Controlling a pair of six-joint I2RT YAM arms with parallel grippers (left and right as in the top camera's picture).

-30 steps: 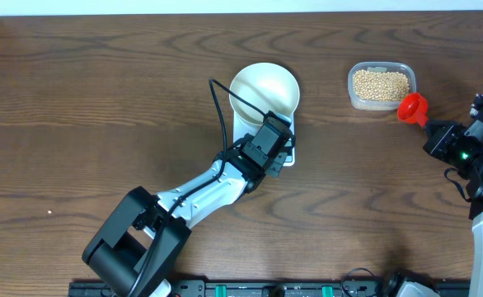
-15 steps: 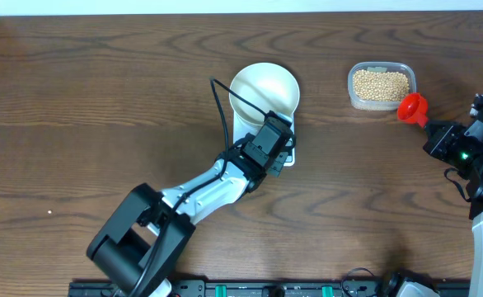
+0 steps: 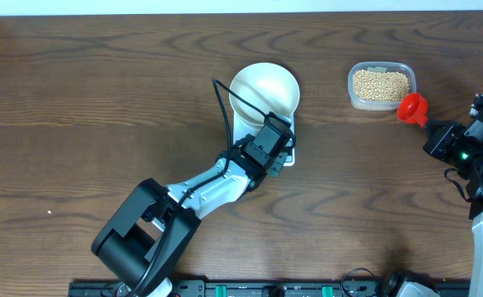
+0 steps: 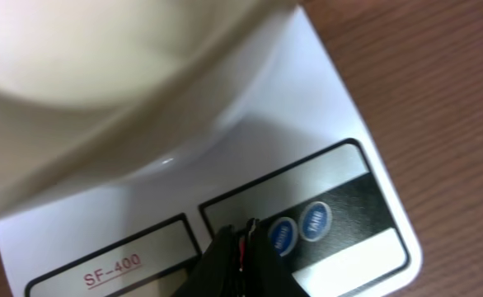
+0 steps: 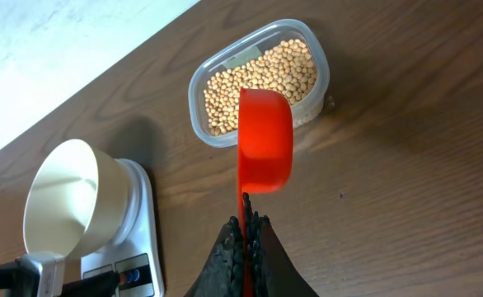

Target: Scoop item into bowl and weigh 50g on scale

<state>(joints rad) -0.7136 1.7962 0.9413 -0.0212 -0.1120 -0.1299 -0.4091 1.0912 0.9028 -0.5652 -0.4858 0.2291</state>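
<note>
Left gripper (image 4: 243,241) closed at near-edge 2 buttons (image 4: 315,220) of flat white scale (image 4: 332,124): hard press may shift round white bowl (image 4: 101,49). Right gripper (image 5: 246,227) clamps red plastic scoop (image 5: 264,140).

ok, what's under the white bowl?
The scale, with the bowl resting on its platform. Two blue buttons show on its front edge. The shut left tool covers part of the front panel, and no reading can be made out.

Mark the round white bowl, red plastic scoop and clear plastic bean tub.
Round white bowl (image 3: 264,89), overhead view, bare inner floor.
Red plastic scoop (image 5: 265,142), right wrist view, middle of its cup.
Clear plastic tub (image 3: 373,106), overhead view, near wall.
</note>
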